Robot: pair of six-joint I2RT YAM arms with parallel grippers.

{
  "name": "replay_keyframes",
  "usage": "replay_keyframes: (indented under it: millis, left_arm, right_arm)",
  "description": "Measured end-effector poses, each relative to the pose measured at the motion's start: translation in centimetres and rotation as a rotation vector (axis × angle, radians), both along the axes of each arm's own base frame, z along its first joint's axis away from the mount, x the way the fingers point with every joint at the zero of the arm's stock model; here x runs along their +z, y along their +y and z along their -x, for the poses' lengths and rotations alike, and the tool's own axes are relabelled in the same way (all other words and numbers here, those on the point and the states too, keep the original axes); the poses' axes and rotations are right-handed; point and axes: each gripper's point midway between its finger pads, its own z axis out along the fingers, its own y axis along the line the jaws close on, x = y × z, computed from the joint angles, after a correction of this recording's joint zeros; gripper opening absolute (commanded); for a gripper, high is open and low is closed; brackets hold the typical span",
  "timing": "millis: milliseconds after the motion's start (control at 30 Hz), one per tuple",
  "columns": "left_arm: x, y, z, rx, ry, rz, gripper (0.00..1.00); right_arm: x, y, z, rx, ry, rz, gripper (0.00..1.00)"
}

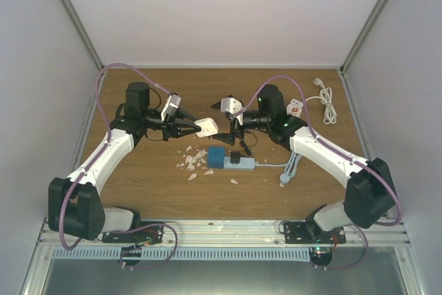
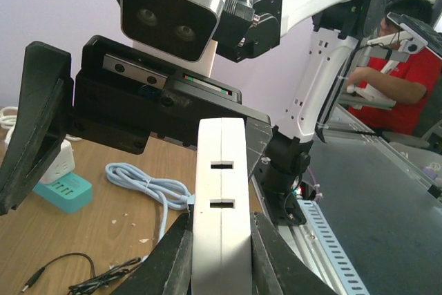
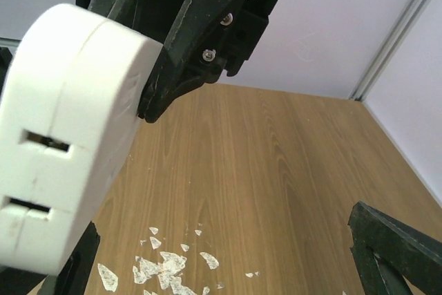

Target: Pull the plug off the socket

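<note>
1. The left claw (image 2: 221, 240) is clamped on a white plug (image 2: 221, 170), its fingers (image 2: 173, 257) pressing the plug's two broad sides. The plug stands upright in the air with two slots on its face, off the table.
2. Just beyond and facing it, the right claw (image 1: 231, 121) is spread wide and holds nothing. One black finger (image 2: 34, 122) fills the left of the left wrist view.
3. Below them, on the wooden table (image 1: 159, 188), lie white flakes (image 1: 192, 162) and a thin black cable (image 2: 110, 272).
4. Farther on sits a blue-green power strip (image 2: 65, 193) with a white charger (image 2: 61, 160) on top, well apart from the held plug. A pale blue cable (image 2: 148, 184) loops beside it.
5. At the table's far right corner lies a coiled white cord (image 1: 326, 101).
</note>
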Motion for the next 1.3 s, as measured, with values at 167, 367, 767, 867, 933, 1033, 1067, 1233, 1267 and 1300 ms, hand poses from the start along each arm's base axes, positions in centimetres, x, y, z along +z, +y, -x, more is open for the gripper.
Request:
replay_keyframes:
  millis: [167, 367, 767, 867, 933, 1033, 1067, 1233, 1267, 1300]
  left_arm:
    - [0.2, 0.1, -0.1, 0.007, -0.020, 0.002, 0.00]
    - [0.4, 0.2, -0.1, 0.021, -0.046, 0.002, 0.00]
    - [-0.1, 0.4, -1.5, 0.092, -0.029, -0.022, 0.00]
    - [-0.3, 0.4, -1.7, 0.108, -0.023, -0.028, 0.00]
    - [-0.3, 0.5, -1.9, 0.117, -0.026, -0.030, 0.00]
    - [-0.3, 0.4, -2.2, 0.133, -0.031, -0.035, 0.00]
    - [-0.4, 0.4, -2.3, 0.136, -0.030, -0.036, 0.00]
    - [-1.0, 0.3, -2.9, 0.152, -0.009, -0.049, 0.00]
    - [-1.2, 0.3, -2.9, 0.155, -0.006, -0.051, 0.00]
    - [-1.2, 0.3, -3.0, 0.157, -0.006, -0.053, 0.00]
  right_arm:
    - [0.2, 0.0, -0.4, -0.022, 0.021, 0.006, 0.99]
    - [0.4, 0.1, -0.5, -0.034, 0.045, 0.008, 0.99]
    - [-0.6, 0.1, -1.8, -0.111, 0.122, 0.028, 1.00]
    - [-0.9, 0.1, -2.1, -0.126, 0.131, 0.031, 1.00]
    - [-0.9, 0.1, -2.3, -0.132, 0.130, 0.030, 1.00]
    - [-0.8, 0.3, -2.3, -0.129, 0.125, 0.023, 1.00]
    - [-0.7, 0.4, -2.1, -0.124, 0.124, 0.021, 1.00]
    - [0.1, 1.1, -1.5, -0.094, 0.106, 0.003, 0.99]
    - [0.1, 1.2, -1.5, -0.092, 0.104, 0.002, 0.99]
    - [0.2, 1.2, -1.5, -0.093, 0.101, 0.001, 0.98]
